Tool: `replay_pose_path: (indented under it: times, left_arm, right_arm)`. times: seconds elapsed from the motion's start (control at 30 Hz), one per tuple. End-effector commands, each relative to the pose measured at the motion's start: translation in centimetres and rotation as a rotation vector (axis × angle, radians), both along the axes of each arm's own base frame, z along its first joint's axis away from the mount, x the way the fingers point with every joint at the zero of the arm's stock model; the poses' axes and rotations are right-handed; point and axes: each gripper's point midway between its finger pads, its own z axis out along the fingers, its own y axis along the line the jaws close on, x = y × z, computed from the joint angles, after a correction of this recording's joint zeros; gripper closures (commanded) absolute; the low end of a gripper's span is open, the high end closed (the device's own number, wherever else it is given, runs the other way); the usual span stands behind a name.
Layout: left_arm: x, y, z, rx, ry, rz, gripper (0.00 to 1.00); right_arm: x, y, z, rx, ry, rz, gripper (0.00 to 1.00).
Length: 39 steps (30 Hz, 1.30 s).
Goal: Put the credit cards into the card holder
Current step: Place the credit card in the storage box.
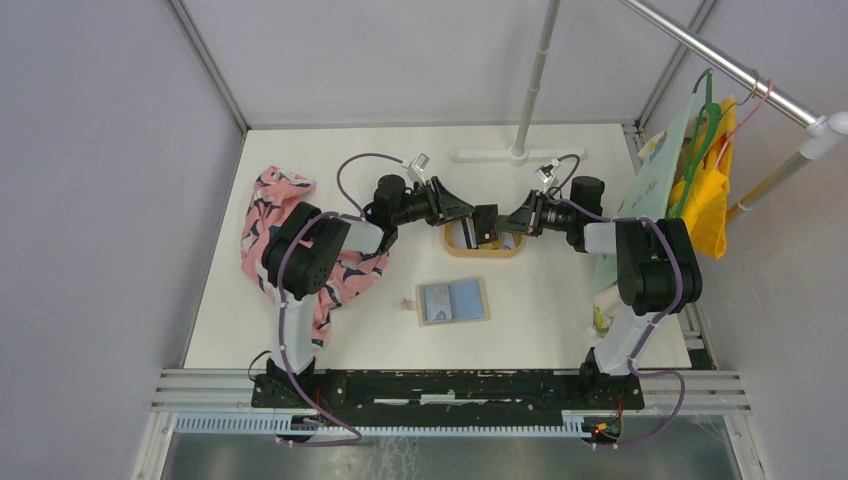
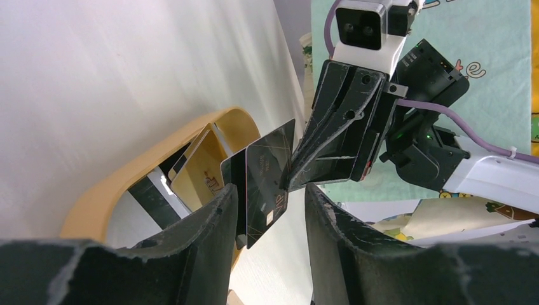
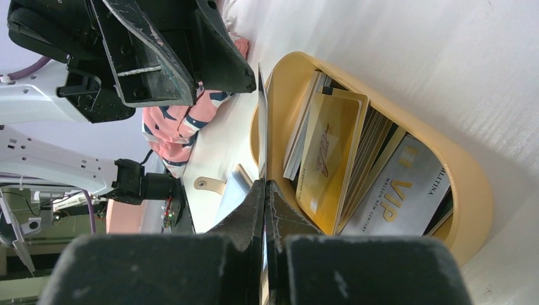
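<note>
Clamped tight in the right gripper (image 3: 264, 184): one dark card (image 2: 267, 171), held on edge over the rim of the tray (image 2: 114, 190). Faced by the left gripper (image 2: 270, 197), fingers apart just short of it (not closed on it). Stacked in the tray: more cards (image 3: 330, 159), gold and silver. Lying open on the table (image 1: 540, 310), well apart from the tray: the wallet (image 1: 452, 300).

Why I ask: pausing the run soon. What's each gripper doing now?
Left gripper: open, just short of the dark card, not gripping it.
Right gripper: shut on that dark card.
</note>
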Motion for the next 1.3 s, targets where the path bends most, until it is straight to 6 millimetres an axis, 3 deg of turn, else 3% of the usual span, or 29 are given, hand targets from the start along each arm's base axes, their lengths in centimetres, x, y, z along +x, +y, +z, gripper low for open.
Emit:
replay_pose_path:
  times: [0.0, 0.4, 0.83, 0.97, 1.2, 1.27]
  left_arm:
    - [0.3, -1.3, 2.1, -0.05, -0.025, -0.029, 0.5]
    - [0.3, -2.6, 0.6, -0.02, 0.011, -0.041, 0.49]
    - [-0.3, -3.5, 1.1, -0.027, 0.012, -0.088, 0.51]
    - [-0.3, -3.7, 1.0, -0.029, 0.016, -0.093, 0.58]
    - [-0.2, -3.9, 0.5, -0.034, 0.026, -0.103, 0.97]
    - [-0.1, -4.0, 0.3, -0.032, 0.028, -0.104, 0.98]
  right_arm:
    - [0.7, 0.1, 1.6, 0.025, -0.066, 0.019, 1.0]
    - [0.6, 0.3, 1.7, 0.033, -0.067, 0.026, 1.0]
    - [0.5, 0.7, 1.3, 0.024, -0.058, 0.031, 1.0]
    - [0.6, 0.6, 0.6, 0.0, -0.045, 0.029, 1.0]
    - [0.9, 0.2, -1.1, -0.052, -0.013, 0.019, 1.0]
    - [0.9, 0.2, -1.3, -0.059, -0.008, 0.018, 1.0]
